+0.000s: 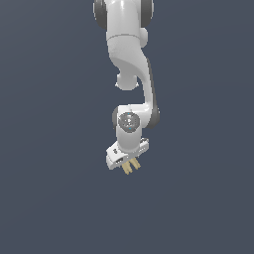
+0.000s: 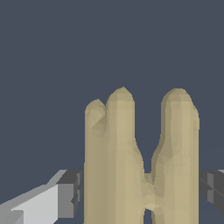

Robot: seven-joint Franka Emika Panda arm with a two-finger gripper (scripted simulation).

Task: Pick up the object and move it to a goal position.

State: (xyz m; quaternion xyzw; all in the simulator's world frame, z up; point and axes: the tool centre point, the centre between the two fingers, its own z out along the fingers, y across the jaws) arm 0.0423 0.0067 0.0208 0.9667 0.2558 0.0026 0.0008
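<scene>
One arm (image 1: pixel 130 74), one gripper (image 1: pixel 130 163) clenched on one tan object (image 1: pixel 131 166); three rounded bars show in wrist view.

I see arm (image 1: pixel 130 54): glossy white rounded links | joints: dark grey bands | wrist: round grey-blue cap | end effector (image 1: pixel 130 159): white boxy body | fingers (image 2: pixel 70 192): grey blocky pads, faceted, on white mounts
</scene>
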